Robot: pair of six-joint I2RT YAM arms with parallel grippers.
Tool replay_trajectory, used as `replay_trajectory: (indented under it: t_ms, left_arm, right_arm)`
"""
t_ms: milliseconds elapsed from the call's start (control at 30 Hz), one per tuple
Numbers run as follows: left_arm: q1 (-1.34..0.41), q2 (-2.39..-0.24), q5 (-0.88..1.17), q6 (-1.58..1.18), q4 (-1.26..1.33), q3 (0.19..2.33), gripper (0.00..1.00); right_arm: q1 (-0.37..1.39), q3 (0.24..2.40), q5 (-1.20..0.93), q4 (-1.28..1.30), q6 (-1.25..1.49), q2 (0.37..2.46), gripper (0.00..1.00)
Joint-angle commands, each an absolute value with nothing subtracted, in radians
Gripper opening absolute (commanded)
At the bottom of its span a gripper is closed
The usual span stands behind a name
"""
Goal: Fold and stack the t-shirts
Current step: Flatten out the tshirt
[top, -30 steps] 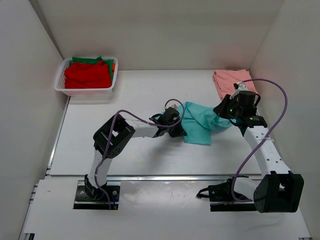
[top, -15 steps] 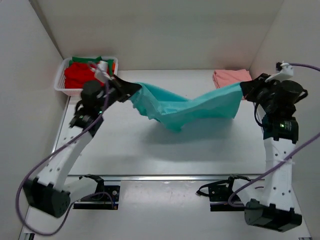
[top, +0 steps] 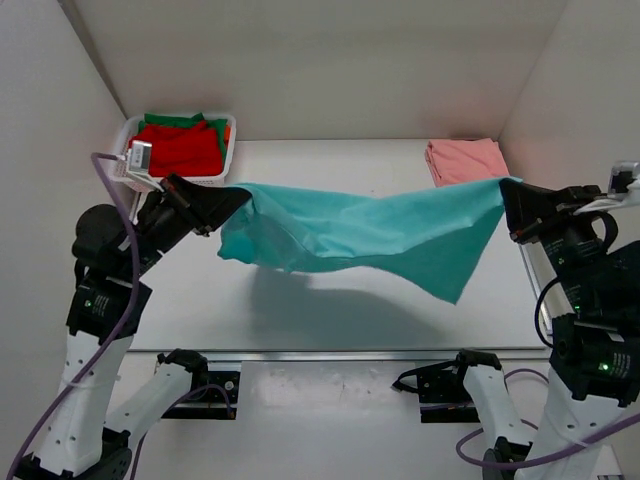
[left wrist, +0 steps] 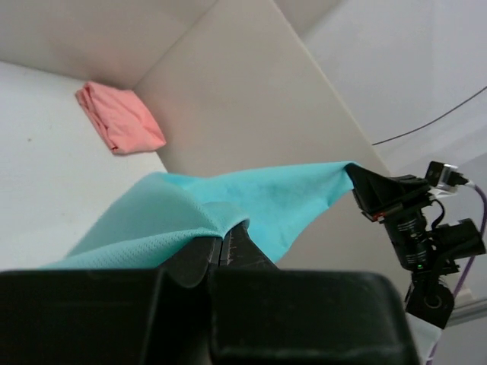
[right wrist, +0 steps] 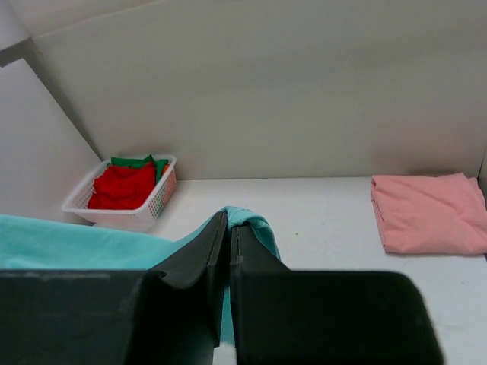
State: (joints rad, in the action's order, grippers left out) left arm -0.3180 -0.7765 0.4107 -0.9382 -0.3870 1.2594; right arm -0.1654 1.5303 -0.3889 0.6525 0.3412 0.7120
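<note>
The teal t-shirt (top: 370, 232) hangs stretched in the air between both grippers, high above the table. My left gripper (top: 238, 192) is shut on its left end, seen in the left wrist view (left wrist: 222, 228). My right gripper (top: 506, 186) is shut on its right end, seen in the right wrist view (right wrist: 229, 217). The shirt's lower edge sags to a point at the right. A folded salmon pink t-shirt (top: 464, 160) lies at the table's back right. Red (top: 178, 147) and green (top: 175, 120) shirts lie in the basket, with an orange edge (top: 228, 131).
The white mesh basket (top: 137, 177) stands at the back left corner. White walls enclose the table on the left, back and right. The table surface (top: 330, 305) lies under the hanging shirt.
Both arms have risen and spread further apart, lifting the teal shirt off the table and pulling it out wide. One second ago both grippers were low at the bunched shirt.
</note>
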Motion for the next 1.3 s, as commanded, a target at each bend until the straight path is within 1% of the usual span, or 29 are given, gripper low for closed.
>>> replay_trajectory:
  t_ms: [0, 67, 167, 233, 267, 300, 400, 433, 467, 500, 533, 567, 600, 633, 667, 700, 733, 800, 833, 867, 900, 933, 967, 1000, 1033, 1100, 1133, 1167, 1267]
  left_arm:
    - [-0.314, -0.781, 0.394, -0.951, -0.448, 1.357, 0.00]
    - [-0.317, -0.796, 0.373, -0.948, -0.445, 1.348, 0.00]
    - [-0.276, -0.859, 0.369, -0.939, -0.419, 1.299, 0.00]
    - [-0.178, -0.931, 0.470, -0.988, -0.289, 1.180, 0.00]
    - [-0.154, -0.955, 0.500, -1.014, -0.176, 1.102, 0.00]
    - [-0.134, -1.013, 0.512, -1.047, -0.128, 1.051, 0.00]
    - [-0.140, -1.248, 0.463, -0.976, -0.072, 1.086, 0.00]
    - [-0.146, -1.367, 0.416, -0.915, -0.095, 1.156, 0.00]
    - [-0.152, -1.428, 0.402, -0.898, -0.116, 1.230, 0.01]
    - [-0.150, -1.550, 0.375, -0.864, -0.117, 1.267, 0.18]
    - [-0.143, -1.675, 0.370, -0.847, -0.124, 1.352, 0.47]
    - [-0.129, -1.733, 0.376, -0.844, -0.133, 1.444, 0.55]
    - [-0.120, -1.834, 0.379, -0.854, -0.135, 1.491, 0.58]
    - [-0.109, -1.911, 0.400, -0.868, -0.133, 1.567, 0.63]
    - [-0.101, -1.930, 0.414, -0.886, -0.123, 1.610, 0.66]
    - [-0.100, -1.937, 0.432, -0.893, -0.111, 1.621, 0.69]
    - [-0.103, -1.913, 0.422, -0.888, -0.095, 1.606, 0.72]
    - [-0.120, -1.820, 0.371, -0.841, -0.118, 1.502, 0.75]
    - [-0.135, -1.739, 0.338, -0.794, -0.147, 1.417, 0.77]
    - [-0.147, -1.702, 0.330, -0.781, -0.146, 1.364, 0.76]
    - [-0.158, -1.610, 0.322, -0.766, -0.153, 1.244, 0.76]
    - [-0.166, -1.520, 0.304, -0.759, -0.155, 1.185, 0.77]
    - [-0.184, -1.424, 0.284, -0.744, -0.173, 1.067, 0.77]
    - [-0.201, -1.345, 0.250, -0.730, -0.202, 0.966, 0.77]
    - [-0.202, -1.303, 0.245, -0.720, -0.222, 0.872, 0.77]
    - [-0.250, -1.156, 0.184, -0.697, -0.296, 0.754, 0.79]
    - [-0.265, -1.126, 0.161, -0.687, -0.334, 0.688, 0.79]
    - [-0.278, -1.068, 0.134, -0.678, -0.353, 0.651, 0.80]
    - [-0.293, -0.947, 0.112, -0.695, -0.408, 0.511, 0.73]
  right_arm:
    - [-0.152, 1.566, -0.423, 0.670, 0.360, 0.753, 0.00]
    - [-0.158, 1.565, -0.448, 0.654, 0.368, 0.771, 0.00]
    - [-0.158, 1.493, -0.491, 0.580, 0.373, 0.859, 0.00]
    - [-0.140, 1.427, -0.517, 0.526, 0.373, 0.926, 0.00]
    - [-0.132, 1.414, -0.517, 0.488, 0.373, 0.980, 0.00]
    - [-0.120, 1.385, -0.505, 0.441, 0.368, 1.038, 0.01]
    - [-0.069, 1.344, -0.462, 0.330, 0.351, 1.195, 0.00]
    - [-0.054, 1.362, -0.459, 0.302, 0.338, 1.298, 0.00]
    - [-0.048, 1.399, -0.443, 0.298, 0.341, 1.415, 0.00]
    - [-0.037, 1.426, -0.449, 0.281, 0.324, 1.481, 0.00]
    - [-0.034, 1.525, -0.454, 0.302, 0.312, 1.618, 0.00]
    - [-0.035, 1.657, -0.422, 0.328, 0.307, 1.763, 0.16]
    - [-0.031, 1.728, -0.396, 0.389, 0.289, 1.831, 0.25]
    - [-0.037, 1.869, -0.356, 0.447, 0.276, 1.947, 0.30]
    - [-0.041, 1.997, -0.333, 0.471, 0.278, 2.041, 0.46]
    - [-0.046, 2.053, -0.284, 0.533, 0.272, 2.075, 0.57]
    - [-0.048, 2.141, -0.237, 0.601, 0.258, 2.118, 0.59]
    - [-0.041, 2.166, -0.166, 0.649, 0.233, 2.091, 0.63]
    - [-0.032, 2.034, -0.126, 0.647, 0.224, 2.021, 0.64]
    - [-0.023, 1.961, -0.109, 0.638, 0.219, 1.978, 0.64]
    - [-0.017, 1.796, -0.088, 0.588, 0.219, 1.873, 0.63]
    - [-0.009, 1.714, -0.069, 0.533, 0.225, 1.818, 0.63]
    - [0.000, 1.556, -0.046, 0.500, 0.245, 1.711, 0.64]
    - [-0.006, 1.414, -0.038, 0.483, 0.255, 1.616, 0.62]
    - [-0.002, 1.360, -0.029, 0.477, 0.259, 1.539, 0.62]
    - [0.026, 1.177, -0.038, 0.495, 0.284, 1.446, 0.62]
    - [0.038, 1.092, -0.031, 0.506, 0.287, 1.401, 0.62]
    - [0.043, 1.066, -0.035, 0.508, 0.293, 1.373, 0.62]
    - [0.070, 0.916, -0.040, 0.506, 0.327, 1.274, 0.62]
